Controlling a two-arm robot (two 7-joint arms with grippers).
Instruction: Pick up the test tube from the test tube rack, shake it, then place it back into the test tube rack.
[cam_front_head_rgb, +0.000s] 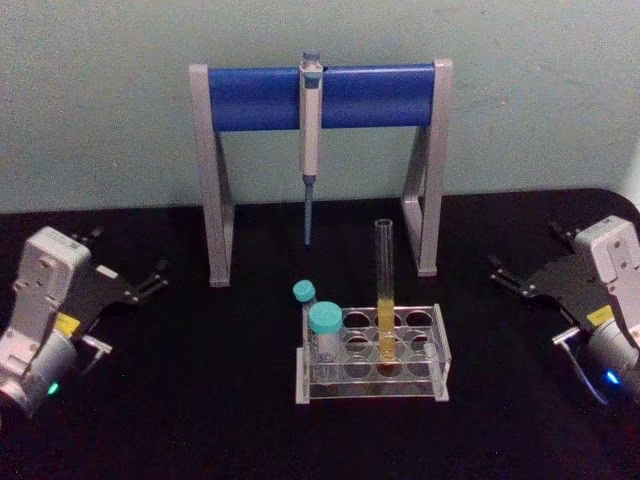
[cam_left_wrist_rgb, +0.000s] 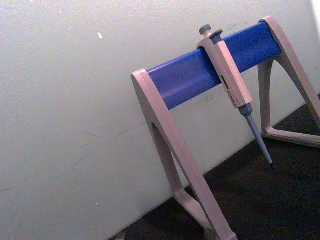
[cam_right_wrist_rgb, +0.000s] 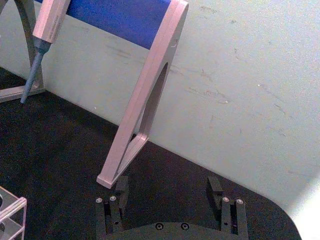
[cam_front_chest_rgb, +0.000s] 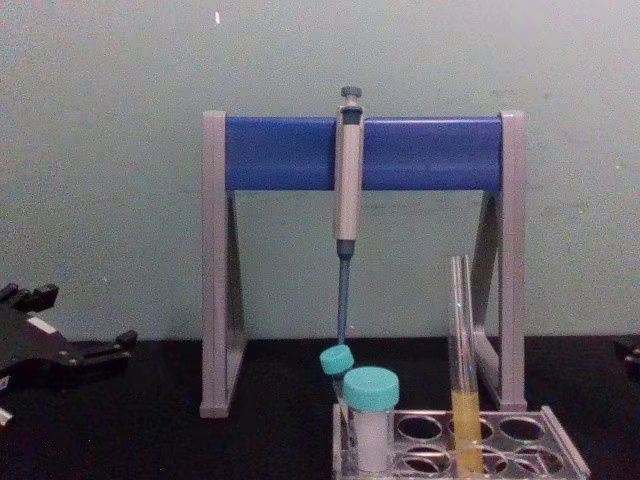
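worktop (cam_front_head_rgb: 200, 410): black, everything sits on it
test tube rack (cam_front_head_rgb: 370, 390): nearest thing, clear plastic, a bit right of centre toward the front
test tube (cam_front_head_rgb: 385, 290): standing upright in a hole about mid-rack. It's clear glass with no cap and yellow liquid in the bottom part, and it sticks up way above the rack. Nothing's touching it.
vials: two short teal-capped ones at the rack's left end. The front one (cam_front_head_rgb: 324, 322) is upright, and the one behind it (cam_front_head_rgb: 304, 292) leans a bit.
left gripper (cam_front_head_rgb: 128, 252): off at the left side of the worktop, well apart from the rack. Jaws are spread wide with nothing in them.
right gripper (cam_front_head_rgb: 525, 250): same deal on the right side, well away from the rack. The right wrist view shows the jaws wide apart and empty.
pipette stand (cam_front_head_rgb: 250, 98): behind the rack, grey legs with a blue crossbar
pipette (cam_front_head_rgb: 311, 130): grey, hooked on the middle of the crossbar, blue tip hanging down clear of the worktop
wall (cam_front_head_rgb: 100, 100): pale, right behind the stand
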